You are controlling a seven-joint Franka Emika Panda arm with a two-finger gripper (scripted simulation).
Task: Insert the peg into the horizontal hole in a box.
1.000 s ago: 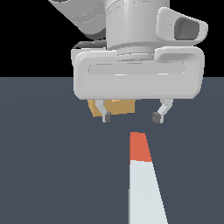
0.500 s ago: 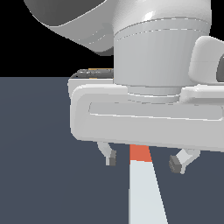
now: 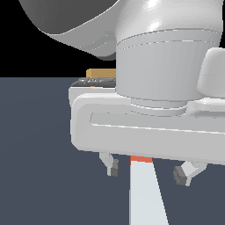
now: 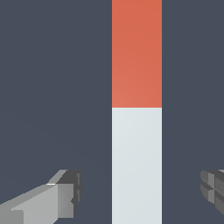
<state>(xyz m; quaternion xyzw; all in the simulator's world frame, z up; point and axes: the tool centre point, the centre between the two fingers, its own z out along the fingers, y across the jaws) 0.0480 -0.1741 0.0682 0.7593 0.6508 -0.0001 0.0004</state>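
Gripper (image 3: 149, 171): fingers spread wide, nothing held, straddling peg (image 3: 145, 193), apparently to pinch its white part. Peg: flat on floor, white w/ orange-red end pointing 12 o'clock in ext. view, toward box. Box (image 3: 100, 73): tan, mostly hidden behind arm, approx 11 o'clock; hole not visible.

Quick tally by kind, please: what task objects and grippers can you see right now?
Peg: 1, white with an orange-red end
Box: 1, tan, mostly hidden behind the arm
Gripper: 1, open, a finger either side of the peg
Total: 3
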